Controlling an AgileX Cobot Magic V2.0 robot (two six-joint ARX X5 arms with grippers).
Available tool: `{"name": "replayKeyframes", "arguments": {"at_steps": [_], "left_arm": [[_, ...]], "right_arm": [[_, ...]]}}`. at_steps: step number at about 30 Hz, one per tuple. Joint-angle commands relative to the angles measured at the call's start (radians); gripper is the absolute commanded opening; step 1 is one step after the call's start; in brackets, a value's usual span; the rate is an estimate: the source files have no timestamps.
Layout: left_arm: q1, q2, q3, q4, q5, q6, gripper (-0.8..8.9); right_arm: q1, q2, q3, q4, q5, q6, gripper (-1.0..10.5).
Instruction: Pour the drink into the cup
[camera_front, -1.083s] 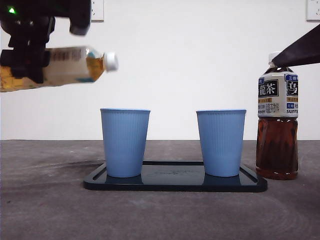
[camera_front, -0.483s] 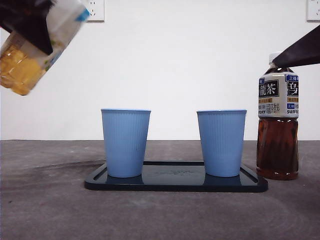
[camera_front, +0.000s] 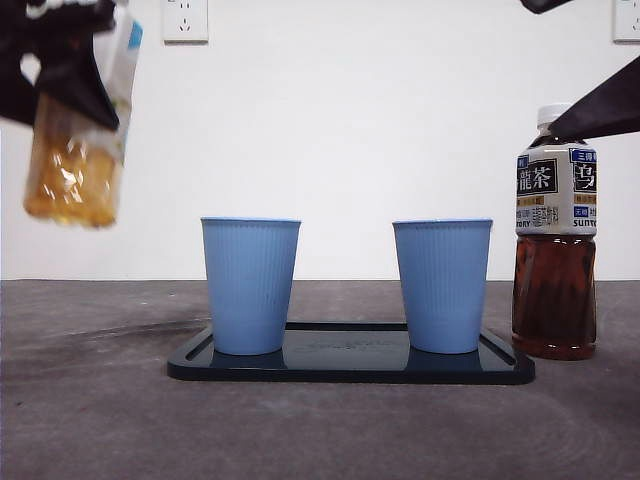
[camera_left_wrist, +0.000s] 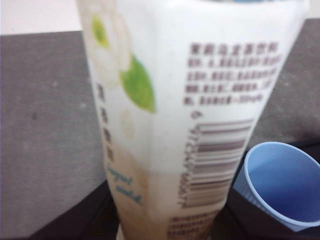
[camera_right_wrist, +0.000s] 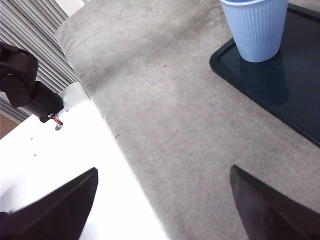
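Note:
My left gripper (camera_front: 62, 72) is shut on the drink, a bottle of pale yellow tea (camera_front: 75, 160) with a white label, held high at the far left of the front view. The bottle hangs nearly upright, its neck cut off by the top edge. It fills the left wrist view as a white label (camera_left_wrist: 190, 100) with a barcode. Two blue cups stand on a black tray (camera_front: 350, 362): the left cup (camera_front: 250, 285) is below and to the right of the bottle, with its rim (camera_left_wrist: 280, 185) showing beside the label, and the right cup (camera_front: 442, 285) stands further off. My right gripper (camera_right_wrist: 165, 200) is open over bare table.
A dark tea bottle (camera_front: 555, 240) with a white cap stands on the table right of the tray. The waiting right arm shows as a black tip (camera_front: 600, 105) by its cap. The right wrist view shows a blue cup (camera_right_wrist: 255, 27) on the tray's corner (camera_right_wrist: 280, 90).
The held bottle has swung from lying level, cap pointing right over the left cup, to nearly upright. The cups, tray and dark bottle have not moved.

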Motion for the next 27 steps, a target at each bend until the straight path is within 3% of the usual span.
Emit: {"name": "replayKeyframes", "arguments": {"at_steps": [1, 7, 18, 27], "left_arm": [[-0.005, 0.008, -0.051, 0.198, 0.003, -0.07, 1.53], [-0.005, 0.077, -0.16, 0.382, 0.003, -0.075, 1.53], [-0.005, 0.34, -0.173, 0.613, 0.003, -0.075, 1.53], [-0.005, 0.447, -0.173, 0.694, 0.003, -0.074, 1.53]], "right_arm": [[0.007, 0.005, 0.016, 0.006, 0.019, -0.009, 4.2], [0.007, 0.005, 0.016, 0.007, 0.026, -0.002, 4.2], [0.007, 0.005, 0.016, 0.007, 0.044, 0.029, 4.2], [0.007, 0.005, 0.016, 0.006, 0.045, 0.044, 4.2]]}}
